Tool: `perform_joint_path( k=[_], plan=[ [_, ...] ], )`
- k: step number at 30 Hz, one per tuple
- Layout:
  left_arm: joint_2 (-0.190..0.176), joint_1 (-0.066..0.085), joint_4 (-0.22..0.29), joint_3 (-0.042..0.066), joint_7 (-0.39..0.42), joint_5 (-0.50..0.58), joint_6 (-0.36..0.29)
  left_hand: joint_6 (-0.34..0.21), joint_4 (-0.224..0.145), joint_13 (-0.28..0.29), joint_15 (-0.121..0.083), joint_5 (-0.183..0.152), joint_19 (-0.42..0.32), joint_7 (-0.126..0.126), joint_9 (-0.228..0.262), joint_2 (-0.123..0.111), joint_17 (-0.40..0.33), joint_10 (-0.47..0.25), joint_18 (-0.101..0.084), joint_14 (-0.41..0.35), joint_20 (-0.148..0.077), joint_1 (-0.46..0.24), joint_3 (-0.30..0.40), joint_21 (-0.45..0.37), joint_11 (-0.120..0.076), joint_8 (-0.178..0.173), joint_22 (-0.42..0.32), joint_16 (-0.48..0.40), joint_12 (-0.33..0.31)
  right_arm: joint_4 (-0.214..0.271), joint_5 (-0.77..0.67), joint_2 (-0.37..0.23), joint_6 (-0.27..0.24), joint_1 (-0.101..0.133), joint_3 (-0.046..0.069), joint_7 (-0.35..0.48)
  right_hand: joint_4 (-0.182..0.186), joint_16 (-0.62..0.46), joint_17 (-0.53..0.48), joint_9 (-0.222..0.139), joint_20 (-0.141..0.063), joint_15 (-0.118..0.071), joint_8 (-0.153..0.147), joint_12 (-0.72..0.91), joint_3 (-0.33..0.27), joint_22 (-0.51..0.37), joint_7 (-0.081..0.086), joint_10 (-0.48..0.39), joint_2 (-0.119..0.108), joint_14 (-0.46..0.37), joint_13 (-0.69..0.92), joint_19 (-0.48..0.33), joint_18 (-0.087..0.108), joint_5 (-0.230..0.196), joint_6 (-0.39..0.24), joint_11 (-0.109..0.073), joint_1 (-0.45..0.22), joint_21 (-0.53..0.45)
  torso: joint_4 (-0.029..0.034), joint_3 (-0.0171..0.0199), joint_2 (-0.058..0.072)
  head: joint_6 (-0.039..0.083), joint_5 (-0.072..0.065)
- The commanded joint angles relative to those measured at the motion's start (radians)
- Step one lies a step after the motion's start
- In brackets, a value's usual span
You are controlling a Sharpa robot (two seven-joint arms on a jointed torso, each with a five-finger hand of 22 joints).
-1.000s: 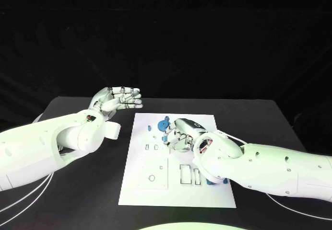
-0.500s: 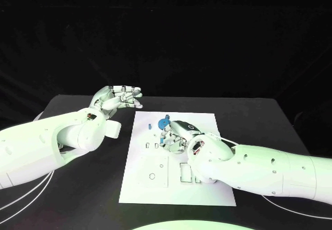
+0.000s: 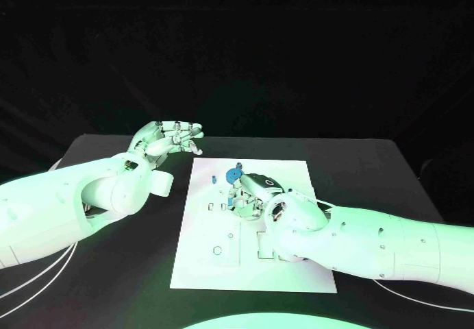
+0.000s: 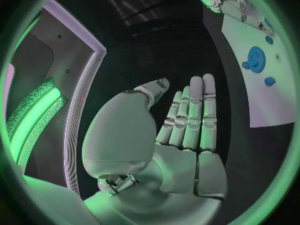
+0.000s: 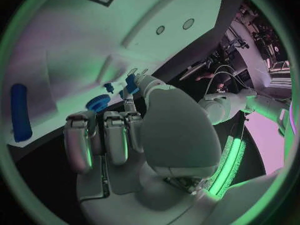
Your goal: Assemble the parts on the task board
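So the task board (image 3: 252,233) sits lengthwise down the middle of the black table (image 3: 395,171), long axis running away from the robot, with bare tabletop showing on both long sides and past the far edge. The right hand (image 3: 255,195) is down over the board's far half, fingers curled toward it, right by the blue gear (image 3: 232,175); honestly can't tell whether it's pinching anything. From the right wrist camera you can see the gear (image 5: 98,103) lying flat on the board, a couple of small blue parts (image 5: 130,83) near the fingertips, and a blue cylinder (image 5: 20,112) lying on its side further off. The left hand (image 3: 168,142) is off the board, hovering above the table by the far left corner, fingers straight and together with nothing in them. No readable writing anywhere on the board.
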Motion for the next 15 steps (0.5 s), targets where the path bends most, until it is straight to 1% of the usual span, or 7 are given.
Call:
perform_joint_path(
  k=[1, 7, 10, 15],
  plan=[
    [0.002, 0.001, 0.002, 0.001, 0.002, -0.008, 0.016, 0.006, 0.001, 0.002, -0.005, -0.002, -0.009, -0.004, 0.002, 0.000, 0.002, 0.006, 0.001, -0.003, 0.001, -0.014, 0.007, 0.010, -0.002, 0.006, 0.004, 0.010, 0.003, -0.005, -0.041, 0.005, 0.036, -0.002, -0.002, -0.016, 0.005, 0.003, 0.263, 0.040, -0.001, 0.001, 0.012, -0.003, 0.001, 0.263, 0.003, 0.063, -0.003, 0.104, 0.214, 0.105, -0.014, -0.005, -0.001, -0.005, -0.014, 0.005, 0.0002, -0.0004, 0.000, -0.001, 0.000],
    [0.001, 0.001, 0.002, 0.001, 0.001, -0.009, 0.018, 0.007, 0.001, 0.002, -0.006, -0.002, -0.011, -0.004, 0.002, 0.000, 0.003, 0.007, 0.001, -0.003, 0.000, -0.014, 0.008, 0.016, -0.003, 0.006, 0.009, 0.016, 0.004, -0.013, -0.050, 0.011, 0.051, -0.004, -0.005, -0.024, 0.005, 0.003, 0.263, 0.040, 0.000, 0.001, 0.011, -0.004, 0.001, 0.263, 0.004, 0.063, -0.007, 0.104, 0.213, 0.105, -0.014, -0.007, -0.003, -0.004, -0.016, 0.005, 0.0004, -0.0009, 0.000, -0.002, 0.000],
    [0.001, 0.001, 0.002, 0.001, 0.000, -0.009, 0.019, 0.007, 0.001, 0.002, -0.006, -0.002, -0.014, -0.004, 0.002, -0.001, 0.005, 0.007, 0.001, -0.004, 0.000, -0.015, 0.009, 0.023, -0.003, 0.007, 0.014, 0.022, 0.004, -0.015, -0.053, 0.013, 0.054, -0.006, -0.006, -0.026, 0.004, 0.003, 0.263, 0.039, 0.000, 0.002, 0.011, -0.006, 0.001, 0.263, 0.004, 0.062, -0.009, 0.104, 0.212, 0.105, -0.014, -0.008, -0.005, -0.003, -0.017, 0.005, 0.0010, -0.0005, 0.000, -0.002, 0.000],
    [0.000, 0.001, 0.002, 0.001, -0.001, -0.010, 0.020, 0.007, 0.002, 0.002, -0.006, -0.002, -0.014, -0.004, 0.002, 0.000, 0.005, 0.007, 0.001, -0.004, 0.000, -0.015, 0.009, 0.025, -0.003, 0.007, 0.015, 0.024, 0.004, -0.017, -0.057, 0.015, 0.057, -0.007, -0.007, -0.027, 0.005, 0.003, 0.263, 0.039, 0.000, 0.002, 0.011, -0.007, 0.000, 0.263, 0.005, 0.061, -0.011, 0.104, 0.211, 0.105, -0.014, -0.009, -0.006, -0.003, -0.018, 0.005, 0.0003, -0.0010, 0.000, -0.003, 0.001]
  ],
)
